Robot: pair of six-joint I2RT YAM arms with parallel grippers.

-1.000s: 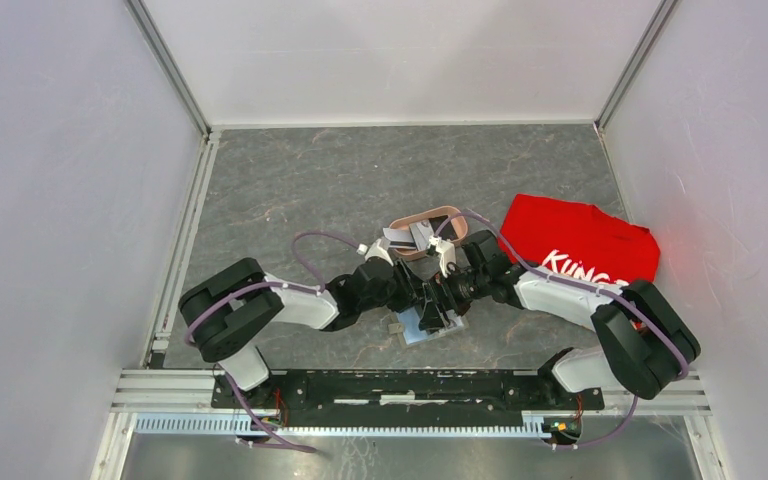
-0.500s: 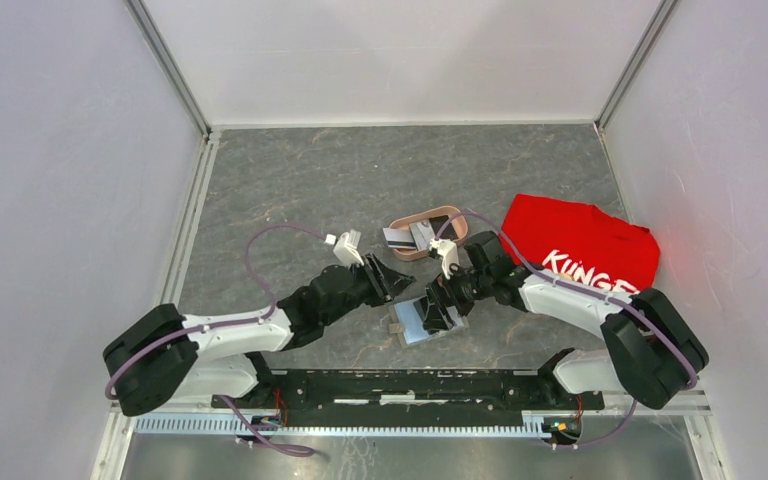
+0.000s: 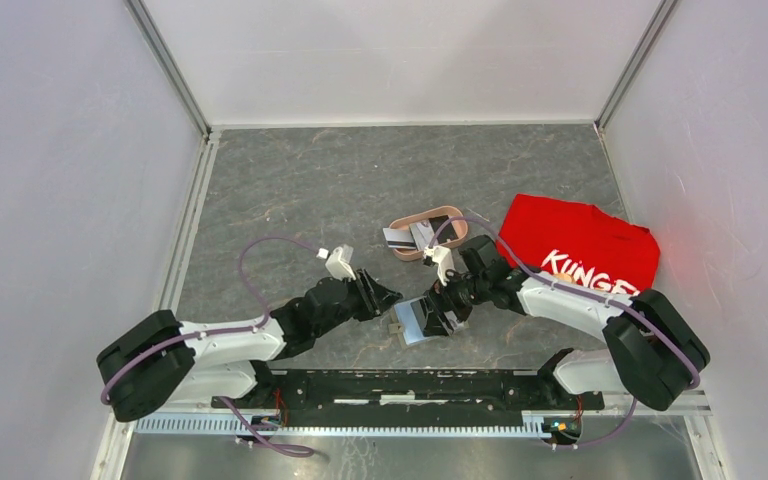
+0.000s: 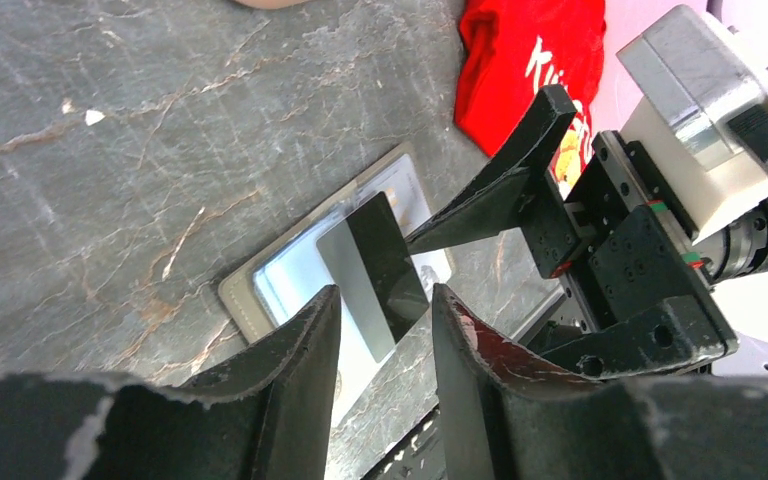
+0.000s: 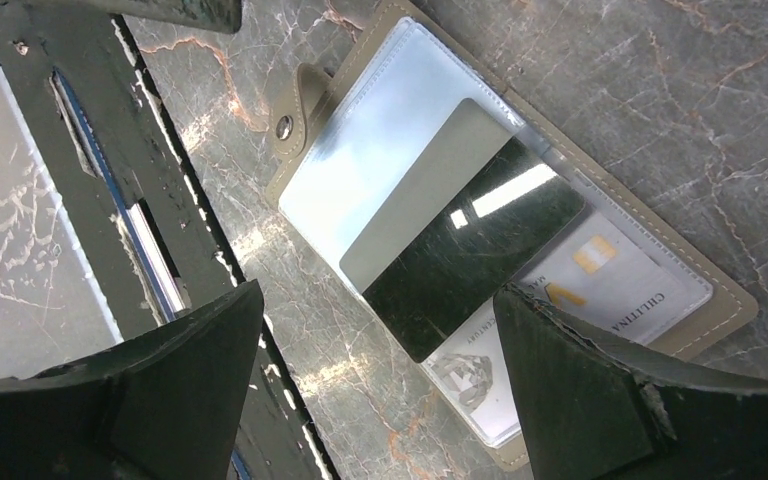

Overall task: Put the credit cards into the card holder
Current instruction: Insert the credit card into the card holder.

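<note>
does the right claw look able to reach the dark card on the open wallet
Probably yes: the right claw hangs open directly over the card on the wallet, with nothing between, and the left claw is off to the side.

Worktop [image 3: 360,180]: dark grey marble, with pale and rust-brown veins.
Card holder [image 5: 732,300]: olive-tan border, silver stud, clear glossy pockets with a pale blue sheen.
Glossy card [image 5: 460,240]: one strip silver-grey, the rest mirror-black.
Second card [image 5: 615,285]: whitish, gold chip, dark lettering.
Cloth [image 3: 580,240]: red, white letters.
Tray [image 3: 430,210]: pinkish-brown rim.
My fingers [image 5: 190,400]: matte black, scuffed grey at the edges.
</note>
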